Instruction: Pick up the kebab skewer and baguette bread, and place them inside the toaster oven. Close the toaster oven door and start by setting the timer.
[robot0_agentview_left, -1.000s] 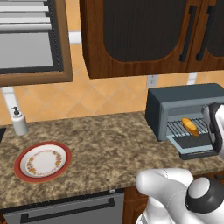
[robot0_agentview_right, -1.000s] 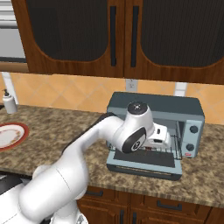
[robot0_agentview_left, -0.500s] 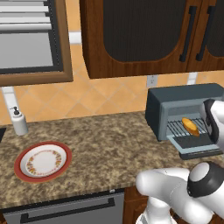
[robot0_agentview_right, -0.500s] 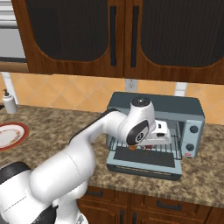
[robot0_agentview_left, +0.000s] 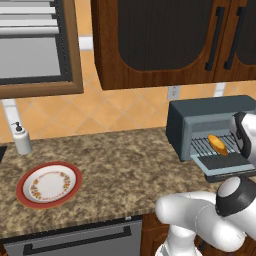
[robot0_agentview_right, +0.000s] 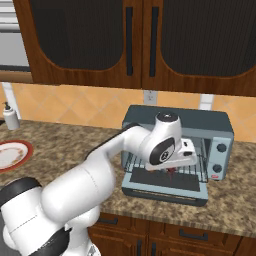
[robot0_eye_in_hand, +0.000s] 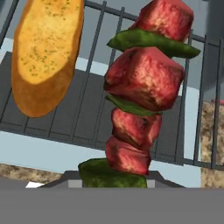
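Golden crust is showing in the left base view: the baguette bread (robot0_agentview_left: 218, 143) is lying on the wire rack inside the toaster oven (robot0_agentview_left: 210, 128), which is standing near the right end of the table (robot0_agentview_left: 120, 160). Compared with a second ago, the arm's forearm is reaching further in across the oven's open mouth at the right edge of this view, and the elbow is swinging up in the lower right corner. A red-rimmed plate (robot0_agentview_left: 49, 183) is sitting bare near the table's left front edge, and a soap dispenser (robot0_agentview_left: 21, 139) is standing at the back left by the tiled wall. Dark wood cabinets are hanging above.

Seen from the right base view, the hand (robot0_agentview_right: 172, 171) is hanging over the rack just inside the oven, a little deeper than half a second ago, with the toaster oven door (robot0_agentview_right: 165, 185) lying dropped open below it and the dials on the oven's right face untouched.

Along the hand view, the hand is staying clamped shut on the kebab skewer (robot0_eye_in_hand: 139, 94), whose red meat chunks and green slices are hanging just above the rack bars, beside the bread and apart from it. I judge the skewer is nearly placed; release, door and timer are not yet done.
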